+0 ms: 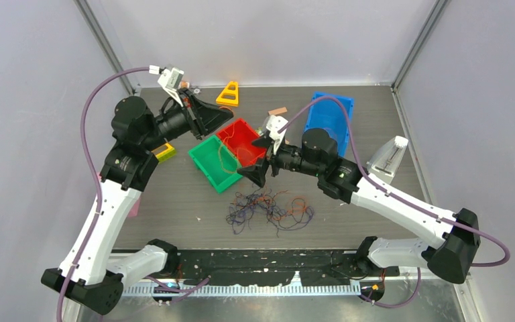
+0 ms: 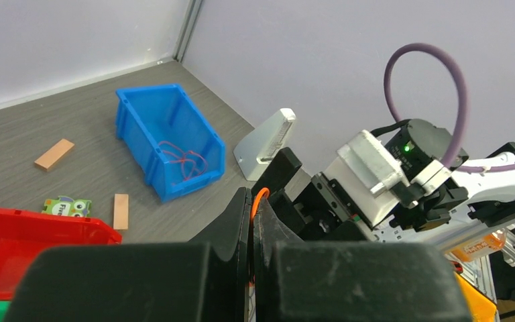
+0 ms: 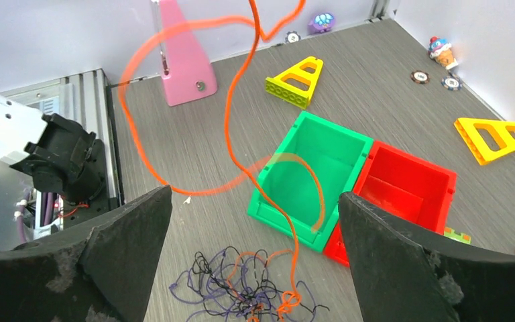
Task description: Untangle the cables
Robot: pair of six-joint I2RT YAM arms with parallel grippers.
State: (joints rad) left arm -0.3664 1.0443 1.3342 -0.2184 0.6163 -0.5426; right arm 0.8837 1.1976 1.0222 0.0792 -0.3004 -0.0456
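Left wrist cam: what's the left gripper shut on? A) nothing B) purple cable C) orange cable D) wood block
C: the left gripper has its fingers pressed together, and an orange cable loops out from between their tips.

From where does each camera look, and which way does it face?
Top external: above and behind, facing down at the table; left arm, right arm show.
Left wrist: faces the blue bin and right arm; left gripper shut on orange cable.
Right wrist: faces down at green bin and tangle; right gripper open.
Shared: top and right wrist see the tangle.
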